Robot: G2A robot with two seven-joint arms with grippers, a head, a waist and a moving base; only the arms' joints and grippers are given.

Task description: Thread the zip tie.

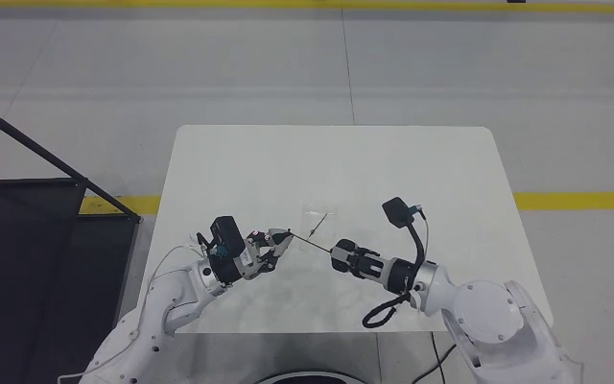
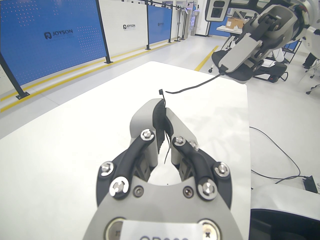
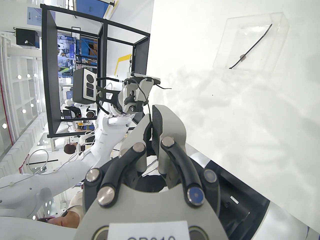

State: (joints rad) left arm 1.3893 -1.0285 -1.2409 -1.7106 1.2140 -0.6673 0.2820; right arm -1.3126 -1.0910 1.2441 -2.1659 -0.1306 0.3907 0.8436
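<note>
Two hands, both closed on black plastic. My left hand [image 2: 163, 109] is clamped on a thin black plastic zip tie [image 2: 160, 91]. Its small square head pokes out just past my fingertips, and its short tail hangs behind the pads. My right hand [image 3: 151, 122] is pinched on a thin black strap [image 2: 175, 92] whose free tip sits just beside that head, not through it. Whether strap and head are one tie, I cannot tell. Both are held above the white rectangular surface [image 1: 432, 173]. Near them a clear plastic tray [image 3: 280, 26] lies on the surface with another black zip tie [image 3: 252, 46] inside.
</note>
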